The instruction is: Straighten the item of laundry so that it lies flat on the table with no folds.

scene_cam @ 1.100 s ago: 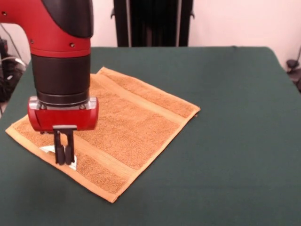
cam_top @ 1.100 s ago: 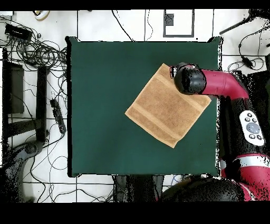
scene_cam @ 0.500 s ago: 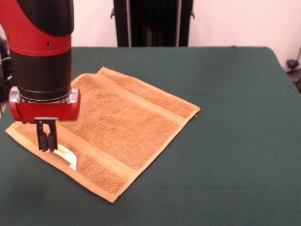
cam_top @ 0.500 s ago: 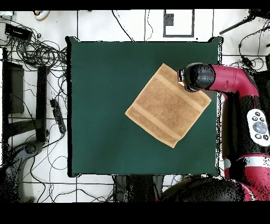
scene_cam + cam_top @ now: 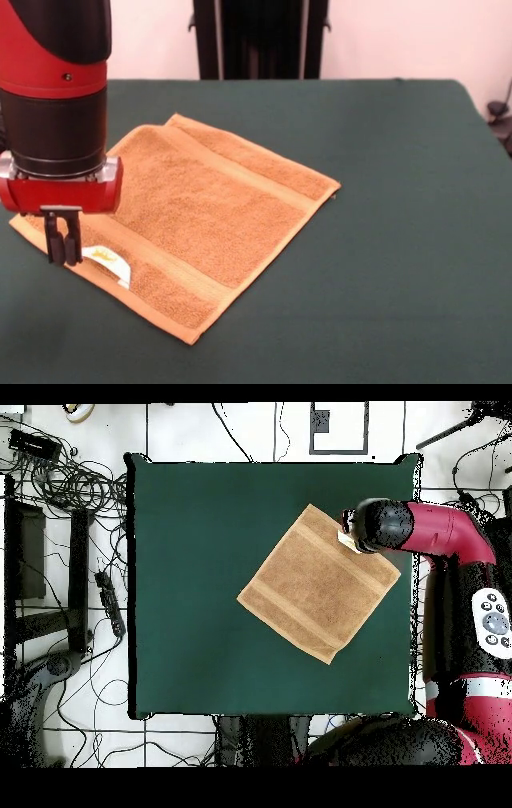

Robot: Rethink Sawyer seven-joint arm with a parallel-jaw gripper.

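Observation:
The item of laundry [image 5: 204,212], an orange-tan towel, lies spread on the dark green table [image 5: 400,240] as a diamond, with two woven bands and a white tag [image 5: 108,264] near its left edge. No fold shows on it. My gripper [image 5: 62,254] hangs at that left edge, just left of the tag, its two fingers close together and shut. Whether their tips touch the cloth is unclear. In the overhead view the towel [image 5: 318,582] sits right of the table's [image 5: 200,584] centre, and the arm's head [image 5: 378,526] partly covers the gripper at the towel's upper-right edge.
Black stands [image 5: 260,38] rise behind the table's far edge. Cables [image 5: 70,479] and gear lie on the floor beside the table. The towel's left corner [image 5: 16,222] lies close to the table edge.
The arm has moved left in the front view, from over the tag to the towel's left edge. The tag now shows fully. The towel has stayed in place.

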